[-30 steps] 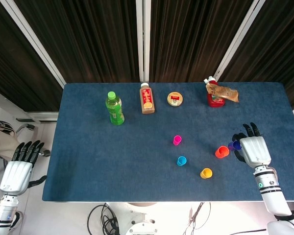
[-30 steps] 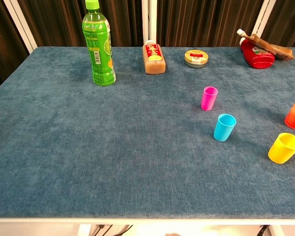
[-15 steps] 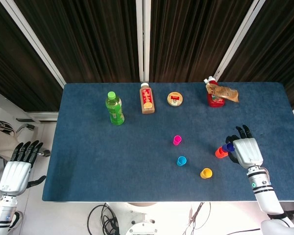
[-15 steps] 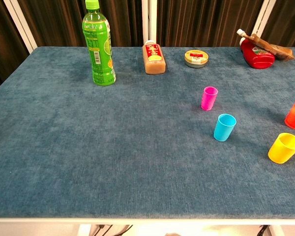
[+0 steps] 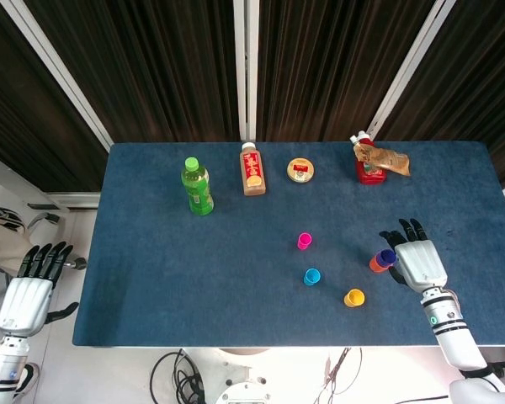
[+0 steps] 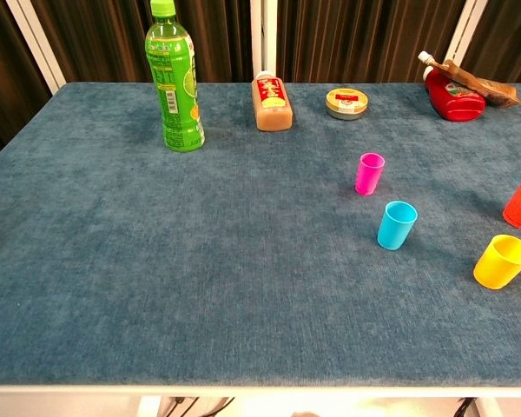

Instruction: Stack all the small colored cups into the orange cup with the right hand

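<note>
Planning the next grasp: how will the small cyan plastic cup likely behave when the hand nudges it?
The small cyan plastic cup looks empty and thin-walled, so probably very light. It stands upright, taller than wide, and may tip easily. Once on its side, it would likely roll.

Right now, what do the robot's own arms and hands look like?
Each hand has a white, smooth back shell and black fingers, like a glove. The right hand sits on a white wrist with dark ring bands and a small green dot. The left hand looks the same, on a white forearm with dark bands. Thin cables loop out at the wrist on either arm.
</note>
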